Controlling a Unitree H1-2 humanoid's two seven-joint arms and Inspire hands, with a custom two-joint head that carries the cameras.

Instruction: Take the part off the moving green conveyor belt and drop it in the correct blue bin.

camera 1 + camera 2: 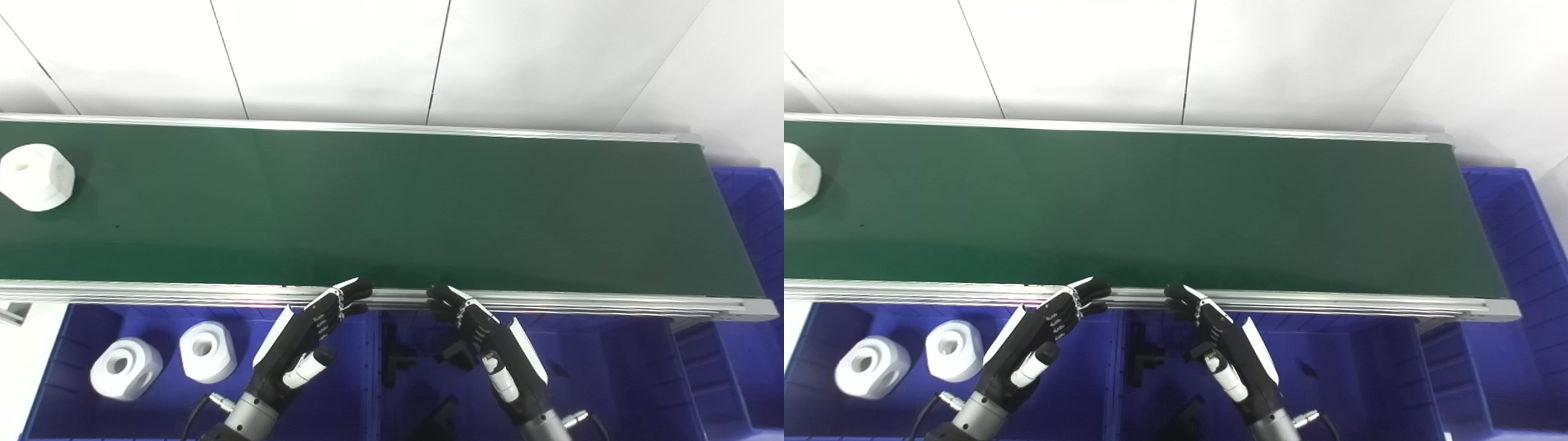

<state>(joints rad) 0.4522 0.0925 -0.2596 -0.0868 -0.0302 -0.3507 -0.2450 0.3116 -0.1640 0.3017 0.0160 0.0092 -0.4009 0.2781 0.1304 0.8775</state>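
Part [35, 176], white, sat on belt [392, 208] at 9 o'clock, well apart from both hands. Left hand [306, 343] and right hand [490, 343] hovered spread, empty, at 6 o'clock. Risk: mistimed grab as it passes; wrong bin.

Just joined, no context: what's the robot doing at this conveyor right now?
Both hands are empty and waiting. The left hand and right hand hover open over the blue bins, fingertips near the front rail of the green conveyor belt. One white part sits at the belt's far left end, out of reach of either hand. The left blue bin already holds two similar white parts, and the middle blue bin holds black parts.
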